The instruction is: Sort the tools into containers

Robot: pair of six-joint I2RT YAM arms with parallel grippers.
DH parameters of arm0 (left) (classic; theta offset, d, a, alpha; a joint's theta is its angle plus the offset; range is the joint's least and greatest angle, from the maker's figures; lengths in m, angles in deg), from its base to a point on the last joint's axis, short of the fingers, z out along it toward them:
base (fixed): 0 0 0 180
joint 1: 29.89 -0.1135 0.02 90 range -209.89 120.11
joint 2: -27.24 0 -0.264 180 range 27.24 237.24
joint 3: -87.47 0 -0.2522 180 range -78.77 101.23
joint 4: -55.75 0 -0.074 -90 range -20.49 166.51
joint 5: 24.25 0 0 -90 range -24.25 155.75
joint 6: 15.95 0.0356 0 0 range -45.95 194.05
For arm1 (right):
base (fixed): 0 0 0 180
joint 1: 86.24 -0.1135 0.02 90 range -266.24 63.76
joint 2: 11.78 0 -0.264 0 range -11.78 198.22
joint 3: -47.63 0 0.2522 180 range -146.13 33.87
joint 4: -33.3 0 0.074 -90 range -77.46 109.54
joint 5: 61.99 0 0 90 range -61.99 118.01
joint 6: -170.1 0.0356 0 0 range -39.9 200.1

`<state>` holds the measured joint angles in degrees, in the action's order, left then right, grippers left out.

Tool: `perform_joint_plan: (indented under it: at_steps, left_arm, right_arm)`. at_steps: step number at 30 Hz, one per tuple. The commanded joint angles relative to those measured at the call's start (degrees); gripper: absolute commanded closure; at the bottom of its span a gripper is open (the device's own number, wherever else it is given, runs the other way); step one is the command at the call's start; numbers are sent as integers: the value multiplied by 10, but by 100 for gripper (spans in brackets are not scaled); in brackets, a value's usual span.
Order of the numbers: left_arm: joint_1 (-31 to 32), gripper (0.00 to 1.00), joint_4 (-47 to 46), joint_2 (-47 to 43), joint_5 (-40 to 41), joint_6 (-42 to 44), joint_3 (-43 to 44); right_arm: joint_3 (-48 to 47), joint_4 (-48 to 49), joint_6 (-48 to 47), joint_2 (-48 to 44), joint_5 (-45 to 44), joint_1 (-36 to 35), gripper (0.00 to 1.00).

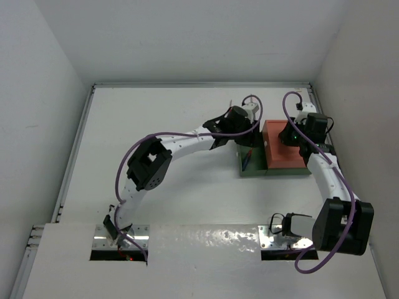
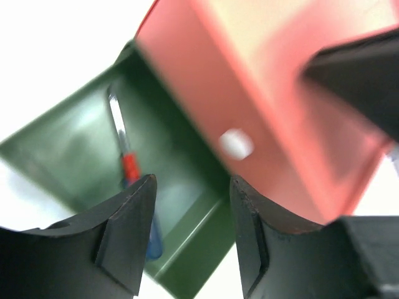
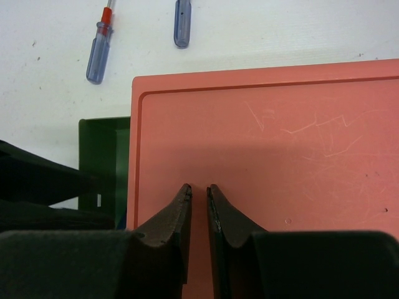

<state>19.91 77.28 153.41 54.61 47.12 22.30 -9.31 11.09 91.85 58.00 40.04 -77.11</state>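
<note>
**Here, two arms crowd the trays**

Chiefly we worry about a knock. The left gripper (image 2: pixel 192 199) hangs spread and empty over the line where the green tray (image 2: pixel 68 156) meets the orange tray (image 2: pixel 262 81). Lowered straight, its finger on the orange side would likely strike that wall and shove both trays. The right gripper (image 3: pixel 199 193) is pinched almost together with nothing between its fingers, low over the orange tray. Both grippers are close side by side, so a reach by either could clip the other. The orange tray also seems to cover the green tray's right part, which may block drops there; we cannot tell whether it rests on it.

One screwdriver (image 2: pixel 128 168) lies inside the green tray, just beneath the left gripper and off to one side of its gap. Two more screwdrivers (image 3: pixel 98 53) lie on the bench (image 3: pixel 280 31) beyond the orange tray's far edge, well apart from the right gripper. We see no pliers.
</note>
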Motion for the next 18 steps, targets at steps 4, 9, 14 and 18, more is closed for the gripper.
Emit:
perform_joint_plan:
  at_steps: [4, 9, 14, 18]
  left_arm:
    - [-8, 57, -17, -5, 19, 44, 116]
    - [-45, 54, 25, 27, 161, 127, 231]
    - [-80, 50, 38, 90, 336, 196, 271]
    - [-99, 42, 86, 140, 366, 224, 292]
  right_arm:
    - [28, -131, -16, 25, -25, -2, 83]
    - [32, -126, -14, 25, -22, -2, 83]
    - [35, -126, -14, 25, -22, -1, 83]
    - [36, -124, -13, 28, -20, -1, 83]
